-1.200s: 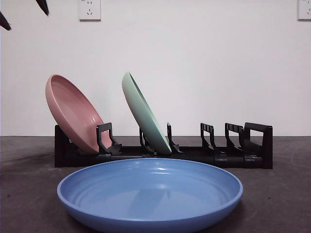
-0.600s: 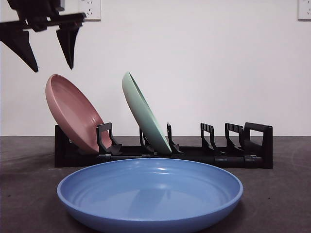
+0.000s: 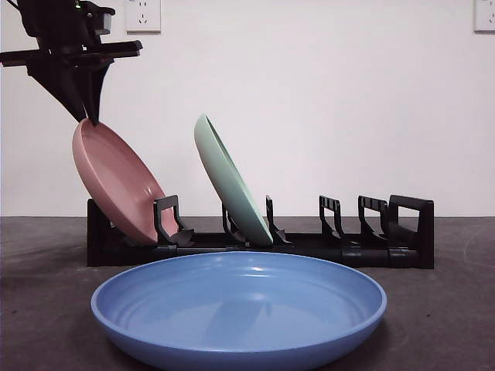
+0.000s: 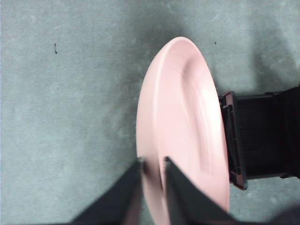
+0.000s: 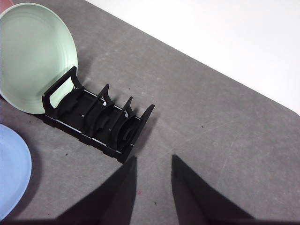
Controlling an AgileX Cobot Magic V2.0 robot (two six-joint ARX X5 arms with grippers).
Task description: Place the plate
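I can't read any text, label, brand, number or sign in my three camera feeds. The two wall sockets [image 3: 142, 15] at the top of the front view show only their slots, with no marking I can make out. The pink plate [image 4: 183, 126], green plate [image 5: 35, 54], blue plate [image 3: 238, 309] and black rack [image 3: 259, 243] all look plain to me, with no print or logo.
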